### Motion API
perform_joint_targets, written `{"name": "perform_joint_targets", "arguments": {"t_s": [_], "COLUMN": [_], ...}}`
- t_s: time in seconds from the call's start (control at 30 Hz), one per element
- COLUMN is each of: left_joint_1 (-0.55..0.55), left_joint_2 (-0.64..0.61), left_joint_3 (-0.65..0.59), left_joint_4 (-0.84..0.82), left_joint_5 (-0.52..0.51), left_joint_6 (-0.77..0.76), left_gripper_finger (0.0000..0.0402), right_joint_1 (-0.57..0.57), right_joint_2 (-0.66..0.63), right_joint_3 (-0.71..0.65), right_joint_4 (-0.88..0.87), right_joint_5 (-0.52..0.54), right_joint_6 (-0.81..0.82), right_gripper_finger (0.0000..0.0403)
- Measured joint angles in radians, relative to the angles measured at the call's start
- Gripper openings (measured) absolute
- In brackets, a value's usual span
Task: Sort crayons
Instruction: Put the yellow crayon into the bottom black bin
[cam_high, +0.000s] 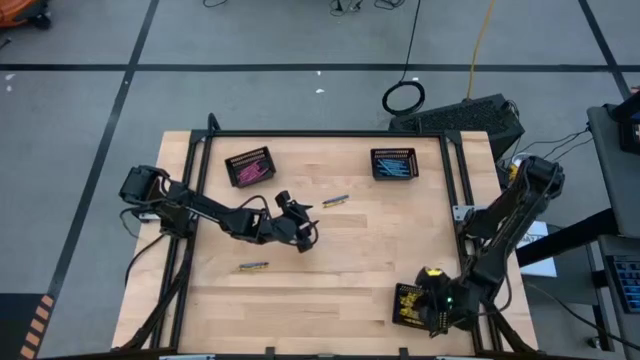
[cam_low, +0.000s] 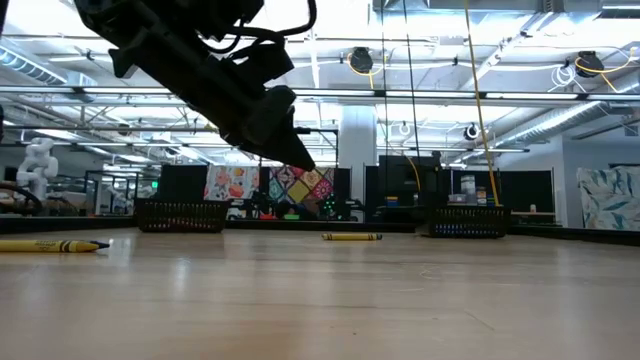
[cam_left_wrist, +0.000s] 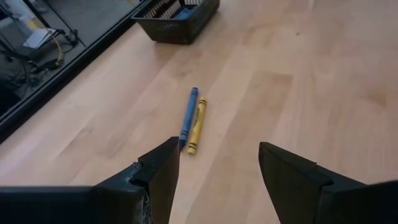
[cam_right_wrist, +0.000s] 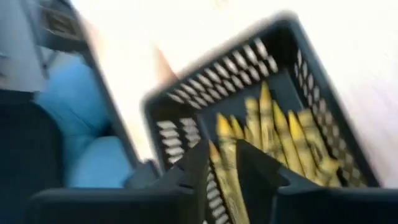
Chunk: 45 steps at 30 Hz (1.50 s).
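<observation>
- Pale wood tabletop, grey taped floor around it.
- Left tool near centre, released; loose crayons at its one o'clock, another pair at seven.
- Right tool over the yellow basket, fingers slightly apart around yellow crayons.

A robotics lab or large industrial hall. Shown by the exposed ceiling trusses with strip lighting and hanging cable reels in the low view, a white humanoid robot standing far off, and colourful patterned panels along the back. Confirmed from above by a grey concrete floor marked with dark tape lines, loose cables (one yellow, one coiled black), and a wooden table set in a black metal frame.
</observation>
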Motion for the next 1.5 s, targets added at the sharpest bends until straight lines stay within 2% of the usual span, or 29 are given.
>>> {"name": "perform_joint_targets", "arguments": {"t_s": [0.13, 0.2, 0.3, 0.33, 0.37, 0.47, 0.57, 0.7, 0.77, 0.97, 1.13, 1.33, 1.5], "left_joint_1": [0.001, -0.003, -0.007, -0.003, 0.003, 0.050, 0.112, 0.201, 0.226, 0.233, 0.238, 0.250, 0.256], "left_joint_2": [0.000, 0.000, 0.000, 0.000, 0.000, 0.000, 0.001, 0.001, 0.007, 0.067, 0.162, 0.259, 0.301], "left_joint_3": [0.000, 0.000, 0.000, 0.000, 0.000, 0.000, 0.000, 0.000, 0.000, 0.002, 0.001, 0.003, 0.019], "left_joint_4": [0.009, 0.011, 0.013, 0.014, 0.013, -0.007, -0.039, -0.066, -0.080, -0.038, 0.096, 0.274, 0.301], "left_joint_5": [0.002, 0.008, 0.029, 0.042, 0.056, 0.101, 0.201, 0.445, 0.497, 0.497, 0.496, 0.489, 0.440], "left_joint_6": [-0.005, -0.004, -0.006, -0.016, -0.042, -0.156, -0.189, -0.182, -0.127, 0.112, 0.181, 0.202, 0.195], "left_gripper_finger": [0.0223, 0.0223, 0.0223, 0.0223, 0.0223, 0.0223, 0.0223, 0.0223, 0.0223, 0.0223, 0.0223, 0.0223, 0.0223], "right_joint_1": [-0.021, -0.036, -0.080, -0.106, -0.140, -0.262, -0.373, -0.496, -0.543, -0.613, -0.619, -0.604, -0.596], "right_joint_2": [-0.111, -0.149, -0.176, -0.180, -0.184, -0.183, -0.155, -0.097, -0.052, 0.110, 0.227, 0.282, 0.287], "right_joint_3": [0.001, 0.001, 0.001, 0.001, 0.001, 0.001, 0.000, 0.000, 0.000, 0.000, 0.000, 0.000, 0.000], "right_joint_4": [0.000, -0.003, -0.005, -0.014, -0.030, -0.087, -0.095, -0.032, 0.019, 0.240, 0.431, 0.464, 0.472], "right_joint_5": [0.140, 0.282, 0.575, 0.641, 0.664, 0.566, 0.445, 0.344, 0.308, 0.302, 0.299, 0.299, 0.300], "right_joint_6": [-0.117, -0.234, -0.413, -0.438, -0.448, -0.472, -0.590, -0.773, -0.853, -1.010, -1.058, -1.022, -1.020], "right_gripper_finger": [0.0116, 0.0130, 0.0139, 0.0139, 0.0140, 0.0135, 0.0127, 0.0120, 0.0118, 0.0116, 0.0116, 0.0116, 0.0116]}}
